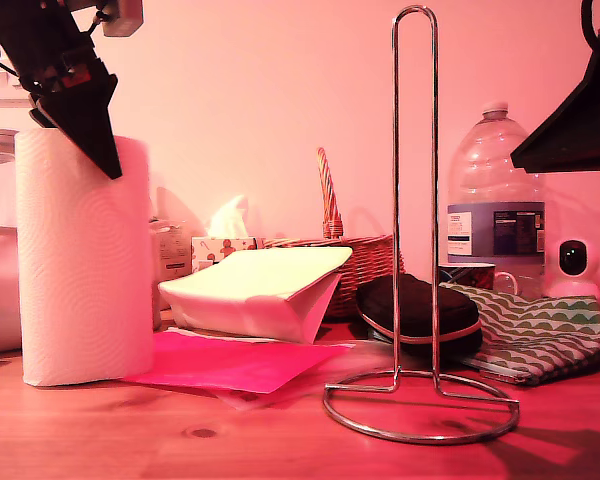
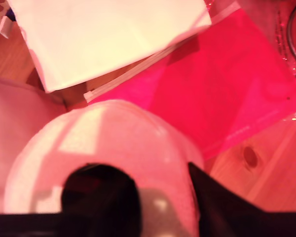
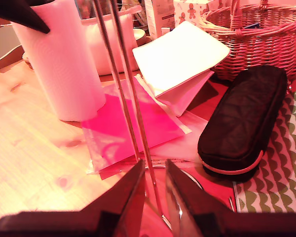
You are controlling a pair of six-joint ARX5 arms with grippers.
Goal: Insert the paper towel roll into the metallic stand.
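**Roll gripped at its top, stand standing free**

At the exterior view's left, the paper towel roll stands upright on the wooden table, its near edge just touching the pink plastic sleeve. My first gripper has one finger down inside the cardboard core and the other outside the wall, so it is clamped on the roll's rim. Well apart, toward the exterior view's right, the metallic stand rises from its ring base. My second gripper has its jaws clear of the stand's two upright wires; they do not pinch the wire.

As I judge it, the step in hand is lifting the roll clear. To do it well I should raise it straight up until its bottom passes above the loop's top, carry it across over the white folder and the black zip case, centre the core over the loop, then lower it vertically. A one-sided rim grip may let the roll tilt, so slow travel helps.
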